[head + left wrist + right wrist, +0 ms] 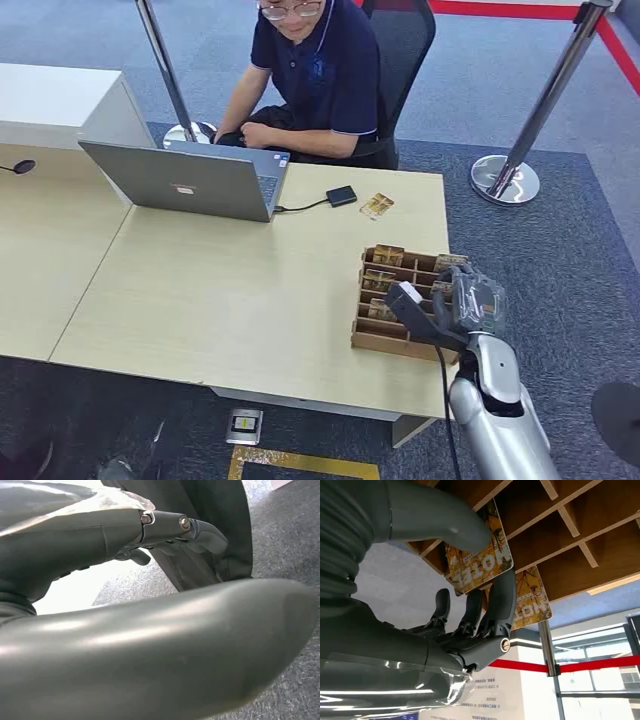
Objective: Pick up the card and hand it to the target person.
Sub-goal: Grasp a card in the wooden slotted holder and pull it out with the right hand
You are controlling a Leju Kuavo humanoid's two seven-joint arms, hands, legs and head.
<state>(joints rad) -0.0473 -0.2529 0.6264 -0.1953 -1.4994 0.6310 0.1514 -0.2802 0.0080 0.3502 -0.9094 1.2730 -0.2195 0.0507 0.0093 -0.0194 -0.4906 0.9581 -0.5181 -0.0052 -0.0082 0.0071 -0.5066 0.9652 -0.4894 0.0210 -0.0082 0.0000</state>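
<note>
Wooden tray (361,338) at the desk's (226,300) near right corner, divided into compartments, cards lying in several. Right hand (460,300) over the tray's right side, thumb (444,525) and a dark finger (501,600) pinching a yellow-brown card (480,555) printed HOTEL, tilted above a compartment at the tray's rim; a second card (531,597) just behind it, still in the tray. Loose card (376,206) flat near the far edge, beside a small black box (341,195) cabled to an open laptop (185,180). Seated at the far edge: a person (317,70) in a dark polo, hands (253,133) together behind the laptop. Left hand (166,530) hanging over grey carpet, fingers stretched out, gripping nothing.
</note>
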